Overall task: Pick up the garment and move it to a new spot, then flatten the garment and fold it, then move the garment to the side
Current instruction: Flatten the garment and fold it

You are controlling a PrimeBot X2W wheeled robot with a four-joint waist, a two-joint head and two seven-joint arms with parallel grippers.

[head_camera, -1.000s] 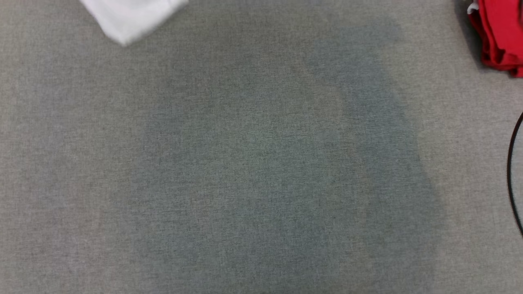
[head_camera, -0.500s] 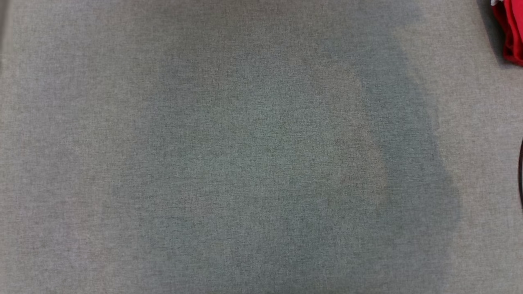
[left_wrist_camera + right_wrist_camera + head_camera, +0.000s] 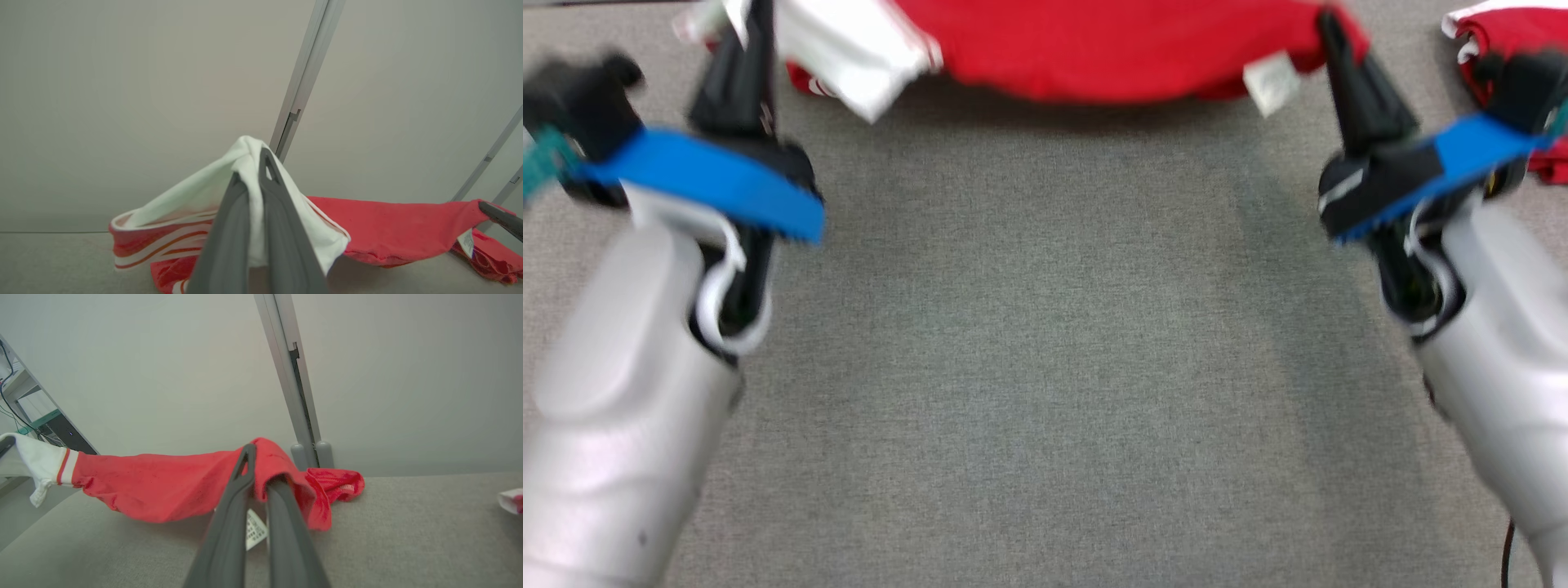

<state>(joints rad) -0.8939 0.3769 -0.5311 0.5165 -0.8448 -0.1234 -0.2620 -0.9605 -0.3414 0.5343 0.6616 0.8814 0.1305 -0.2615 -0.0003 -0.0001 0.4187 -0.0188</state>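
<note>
Garment (image 3: 1111,49) stretched between left hand (image 3: 754,33) and right hand (image 3: 1331,37), each clamped on edge; wide grey surface (image 3: 1045,367) between forearms.

Got the garment (image 3: 1094,49) strung between left gripper (image 3: 756,24) and right gripper (image 3: 1331,28), over the table's (image 3: 1045,367) far end. Spare heap (image 3: 1503,33) lying far right.

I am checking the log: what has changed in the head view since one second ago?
Both arms have come into view: the left gripper and right gripper now hold the red garment stretched between them above the table. The red pile at far right stayed.
</note>
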